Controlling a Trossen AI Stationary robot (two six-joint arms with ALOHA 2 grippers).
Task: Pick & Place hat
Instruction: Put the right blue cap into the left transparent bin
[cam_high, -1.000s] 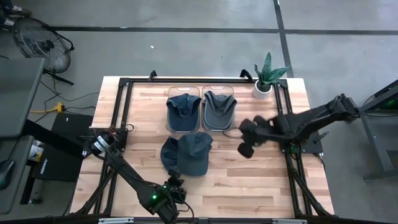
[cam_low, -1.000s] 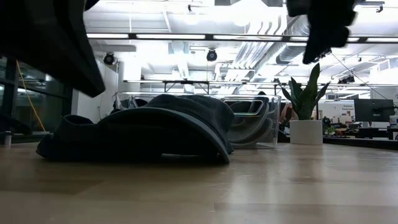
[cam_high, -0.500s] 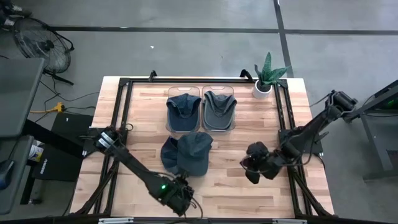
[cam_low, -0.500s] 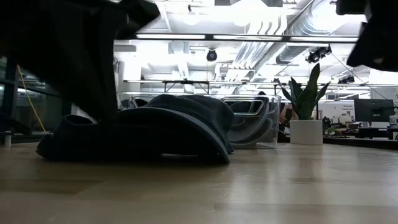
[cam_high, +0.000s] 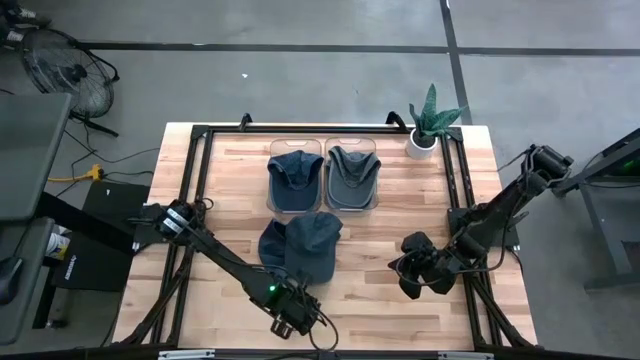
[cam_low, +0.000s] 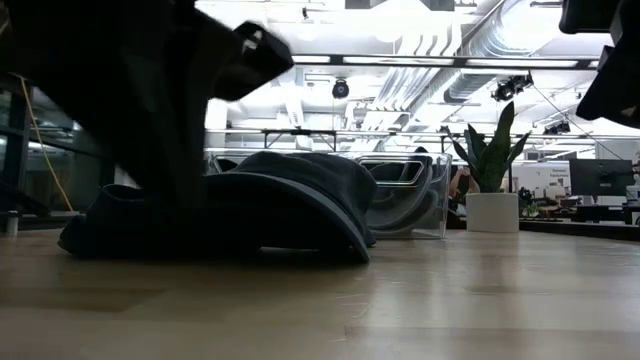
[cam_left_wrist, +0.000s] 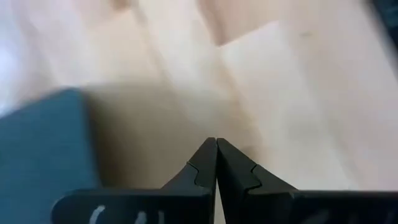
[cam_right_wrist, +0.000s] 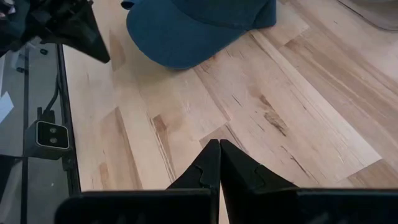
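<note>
Two dark blue hats (cam_high: 300, 245) lie overlapping on the wooden table's middle, brims on the wood; the low view shows them as a dark mound (cam_low: 230, 215). Two more hats sit in clear bins (cam_high: 295, 180) (cam_high: 352, 178) behind them. My left gripper (cam_high: 296, 318) is shut over bare wood at the near edge, just in front of the loose hats; its wrist view shows the shut fingers (cam_left_wrist: 216, 163) and a hat's edge (cam_left_wrist: 43, 143). My right gripper (cam_high: 408, 278) is shut above the table, to the right of the hats, pointing toward the nearer hat (cam_right_wrist: 193, 25).
A potted plant (cam_high: 430, 125) stands at the far right corner. A black frame (cam_high: 200, 180) runs round the table's edges. Bare wood (cam_high: 380, 310) lies between the two grippers along the near edge.
My right gripper has swung from beside the bins toward the table's near edge and come down, tipping more steeply. My left gripper has slid toward the right along the near edge and turned. Both stay shut. The hats have not moved.
</note>
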